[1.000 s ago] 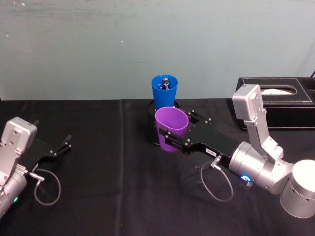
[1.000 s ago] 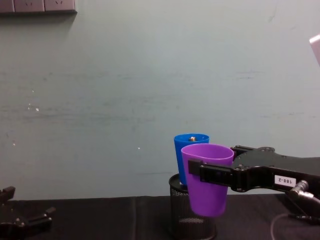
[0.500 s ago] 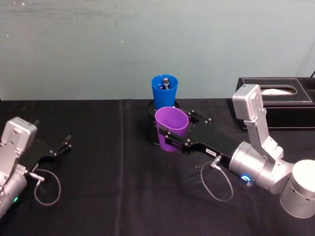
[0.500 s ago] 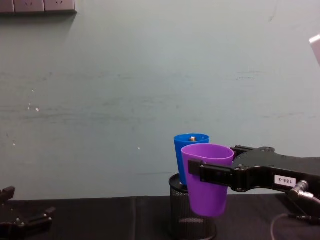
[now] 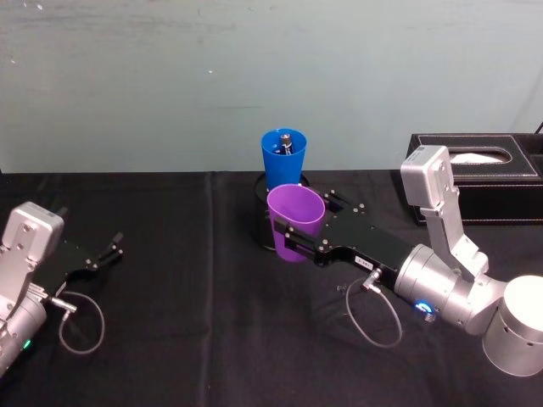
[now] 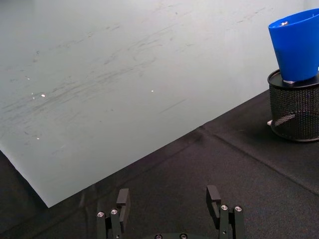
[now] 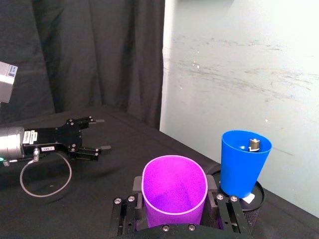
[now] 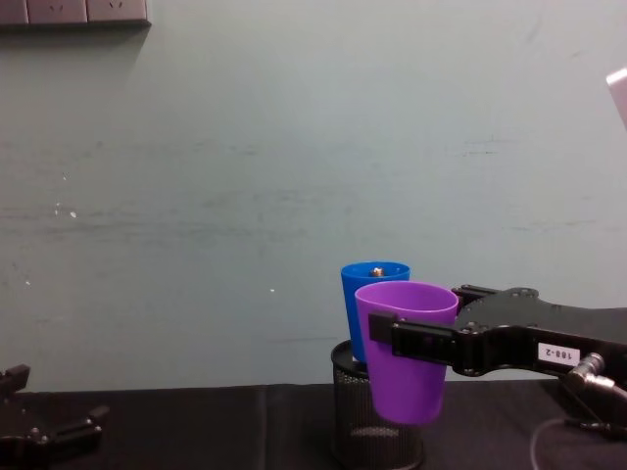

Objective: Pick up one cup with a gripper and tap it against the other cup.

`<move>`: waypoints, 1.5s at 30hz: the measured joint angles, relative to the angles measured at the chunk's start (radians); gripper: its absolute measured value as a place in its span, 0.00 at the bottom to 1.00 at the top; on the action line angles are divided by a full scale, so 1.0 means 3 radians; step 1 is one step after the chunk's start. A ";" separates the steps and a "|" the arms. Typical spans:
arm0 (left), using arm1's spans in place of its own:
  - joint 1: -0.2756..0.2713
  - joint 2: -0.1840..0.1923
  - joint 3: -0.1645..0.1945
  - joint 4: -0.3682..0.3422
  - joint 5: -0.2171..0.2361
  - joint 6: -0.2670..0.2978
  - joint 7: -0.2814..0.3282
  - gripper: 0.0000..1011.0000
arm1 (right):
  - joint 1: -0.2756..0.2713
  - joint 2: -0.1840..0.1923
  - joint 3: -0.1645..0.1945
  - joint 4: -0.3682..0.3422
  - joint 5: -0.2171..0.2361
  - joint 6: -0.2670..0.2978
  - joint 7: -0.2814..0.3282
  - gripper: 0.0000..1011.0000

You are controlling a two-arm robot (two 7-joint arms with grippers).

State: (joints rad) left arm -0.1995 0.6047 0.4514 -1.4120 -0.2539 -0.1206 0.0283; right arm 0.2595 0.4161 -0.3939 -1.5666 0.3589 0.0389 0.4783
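My right gripper [image 5: 297, 229] is shut on the purple cup [image 5: 295, 219], holding it upright above the black table. One flat black finger [image 8: 416, 338] crosses the purple cup [image 8: 407, 372] just below its rim. The blue cup [image 5: 283, 159] stands upright on a black mesh holder [image 5: 260, 219] right behind the purple one, with a small metal piece inside. In the right wrist view a narrow gap shows between the purple cup [image 7: 174, 191] and the blue cup [image 7: 244, 167]. My left gripper [image 5: 113, 245] rests open at the far left, with nothing between its fingers.
A black tissue box [image 5: 475, 174] sits at the back right, beside my right arm. The mesh holder [image 8: 377, 436] rises under and behind the held cup. A grey wall closes off the table's far edge. Loose cables loop from both wrists.
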 joint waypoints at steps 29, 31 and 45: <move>0.0000 0.0000 0.0000 0.0000 0.0000 0.0000 0.0000 0.99 | 0.0000 0.0000 0.0000 0.0000 0.0000 0.0000 0.0000 0.71; 0.0000 0.0000 0.0000 0.0000 0.0000 0.0000 0.0000 0.99 | 0.0000 0.0000 0.0000 0.0000 0.0000 0.0000 0.0000 0.71; 0.0000 0.0000 0.0000 0.0000 0.0000 0.0000 0.0000 0.99 | 0.0000 0.0000 0.0000 0.0000 0.0000 0.0000 0.0000 0.71</move>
State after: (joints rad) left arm -0.1995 0.6047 0.4514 -1.4120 -0.2539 -0.1205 0.0283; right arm 0.2595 0.4161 -0.3939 -1.5666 0.3589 0.0389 0.4783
